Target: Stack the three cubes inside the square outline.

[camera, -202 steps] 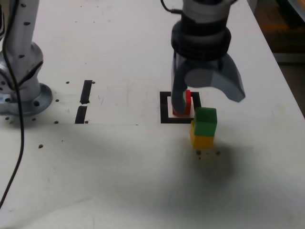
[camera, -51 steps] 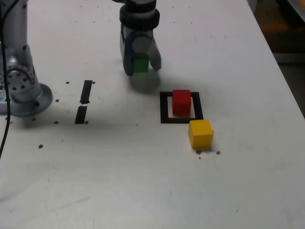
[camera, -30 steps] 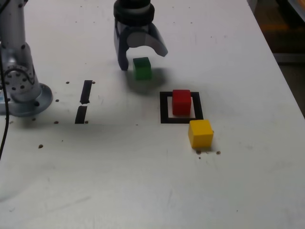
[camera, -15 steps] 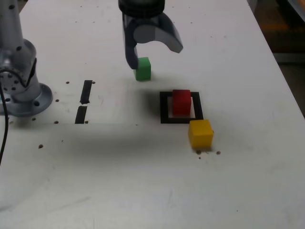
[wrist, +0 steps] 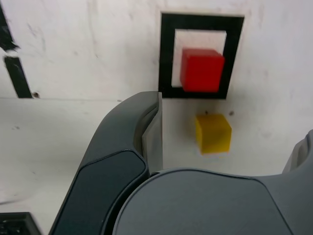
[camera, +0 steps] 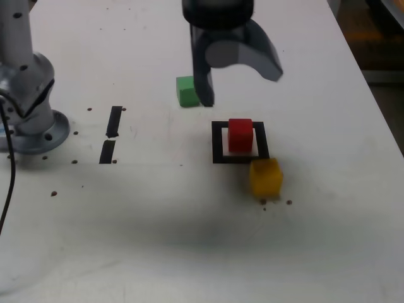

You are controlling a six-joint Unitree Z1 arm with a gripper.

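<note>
Exterior view: your gripper [camera: 238, 88] hangs wide open, nothing in it. Red cube [camera: 240, 134] sits inside square outline [camera: 218, 140]. Yellow cube [camera: 266, 177] just outside outline's near right corner. Green cube [camera: 185, 91] well apart, beyond outline's far left corner.

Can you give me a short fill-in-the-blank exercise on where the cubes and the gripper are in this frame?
1. The cube standing inside the square outline is the ____ one.
2. The yellow cube sits on the table just ____ the outline.
3. The gripper holds nothing, and its jaws are ____.
4. In the exterior view, the green cube lies to the ____ of the gripper.

Missing words: red; outside; open; left
</note>
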